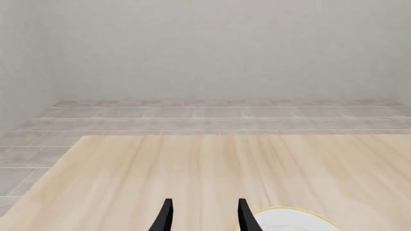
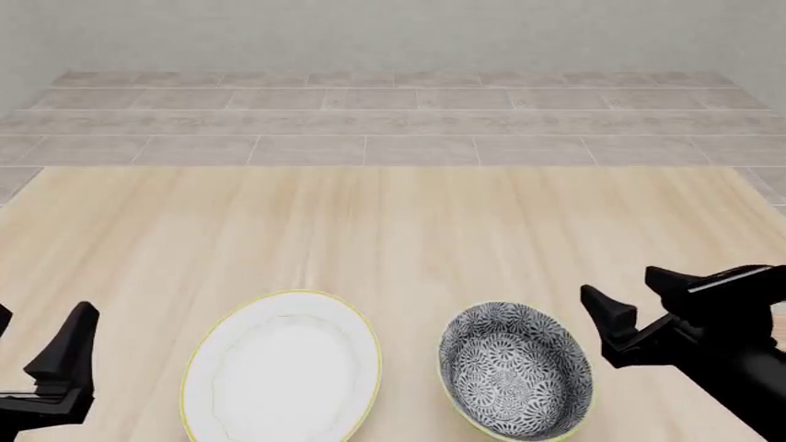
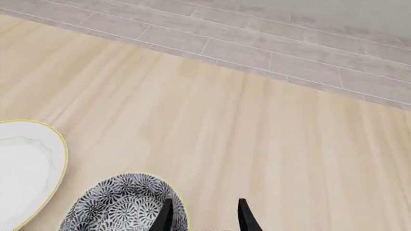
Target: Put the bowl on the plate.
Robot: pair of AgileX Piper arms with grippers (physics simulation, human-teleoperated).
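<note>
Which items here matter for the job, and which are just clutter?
Job items:
- bowl, patterned, on the table right of the plate
- plate, white, nothing on it
- right gripper, open, beside the bowl

Just there:
- left gripper, off to the plate's left
- table; no other loose things in view

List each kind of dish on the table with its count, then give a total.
Bowl, patterned inside: 1
Plate, white with a yellow rim: 1
Total: 2
</note>
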